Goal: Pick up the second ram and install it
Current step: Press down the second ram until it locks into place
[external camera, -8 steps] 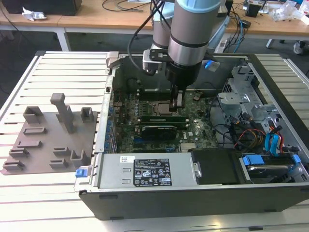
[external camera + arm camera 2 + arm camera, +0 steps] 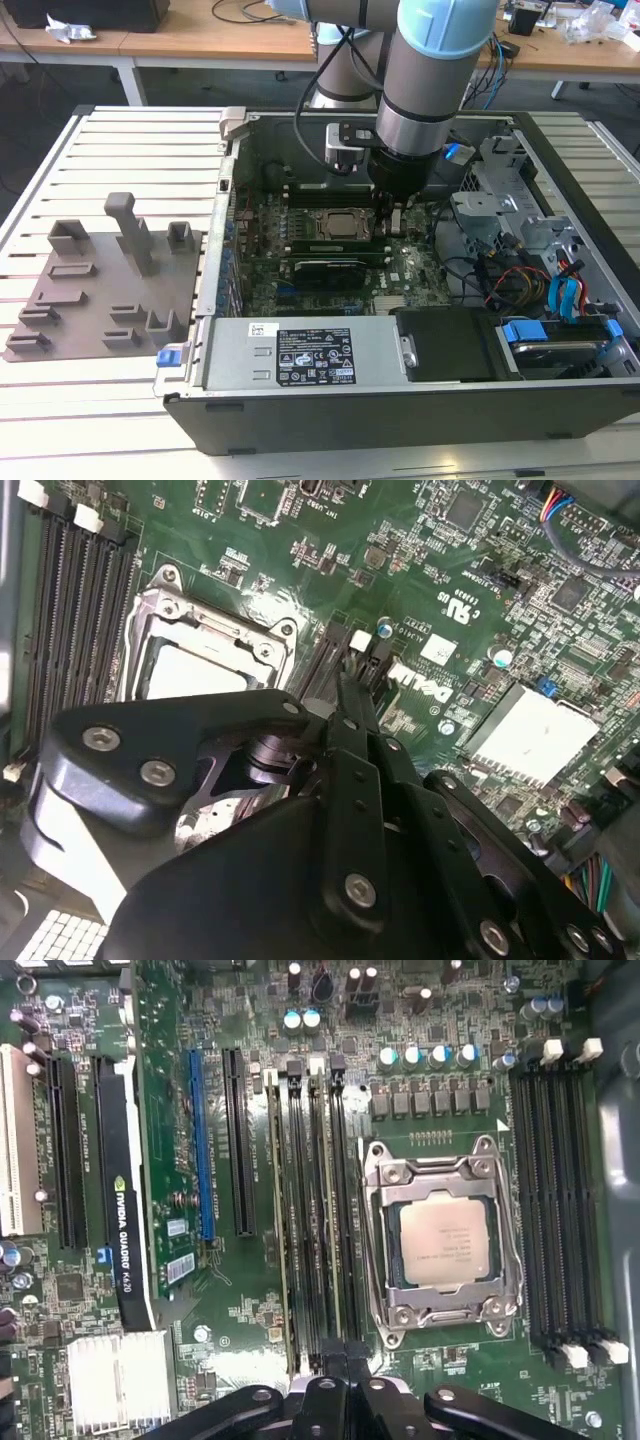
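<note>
Clamping the thin green second ram stick [image 2: 341, 1220] at its near end, the black gripper [image 2: 345, 1362] has its fingers [image 2: 328, 1385] drawn together. The stick stands edge-up in a slot just beside the square metal-framed CPU socket [image 2: 445, 1240]. In the exterior view, the dark computer case [image 2: 400, 420] has walls well apart from the arm.
</note>
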Tool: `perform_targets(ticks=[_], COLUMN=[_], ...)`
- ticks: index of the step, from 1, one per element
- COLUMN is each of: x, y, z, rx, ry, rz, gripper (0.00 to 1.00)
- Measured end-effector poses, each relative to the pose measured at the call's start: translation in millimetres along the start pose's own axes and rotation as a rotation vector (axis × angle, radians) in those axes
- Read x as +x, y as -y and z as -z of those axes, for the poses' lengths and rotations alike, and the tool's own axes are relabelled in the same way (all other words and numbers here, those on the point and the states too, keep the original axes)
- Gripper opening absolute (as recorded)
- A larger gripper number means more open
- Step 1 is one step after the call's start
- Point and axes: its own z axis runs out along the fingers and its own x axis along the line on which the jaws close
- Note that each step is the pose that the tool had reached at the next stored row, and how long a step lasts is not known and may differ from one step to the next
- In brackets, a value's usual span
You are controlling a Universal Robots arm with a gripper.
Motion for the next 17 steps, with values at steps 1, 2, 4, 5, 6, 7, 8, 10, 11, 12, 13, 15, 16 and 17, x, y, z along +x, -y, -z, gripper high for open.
perform_targets(ticks=[1,2,4,5,6,7,8,10,11,12,13,15,16,17], x=[0.1,0.3,0.2,-0.2,0.1,1.0,1.8,3.8,4.6,5.4,6.6,7.9,8.0,8.1], y=[0.0,0.1,0.0,-0.2,-4.7,-14.3,-23.5,-46.2,-55.9,-65.1,-78.6,-88.7,-90.0,-90.7], z=[-2.8,-5.0,-5.8,-2.6,1.7,1.8,1.6,1.2,0.9,0.6,-0.3,-6.2,-7.6,-8.2], rx=[0.0000,0.0001,0.0007,0.0028,0.0050,0.0065,0.0079,0.0113,0.0132,0.0152,0.0187,0.0195,0.0195,0.0195], ry=[-0.0010,-0.0014,-0.0002,0.0018,-0.0011,-0.0014,-0.0013,-0.0011,-0.0010,-0.0007,-0.0005,-0.0011,-0.0007,-0.0008], rz=[0.000,0.000,0.000,0.000,0.000,0.000,0.000,0.000,0.000,0.001,0.001,0.001,0.001,0.001], gripper=[0.10,0.10,0.10,0.10,0.10,0.10,0.10,0.10,0.10,0.10,0.10,0.10,0.10,0.10])
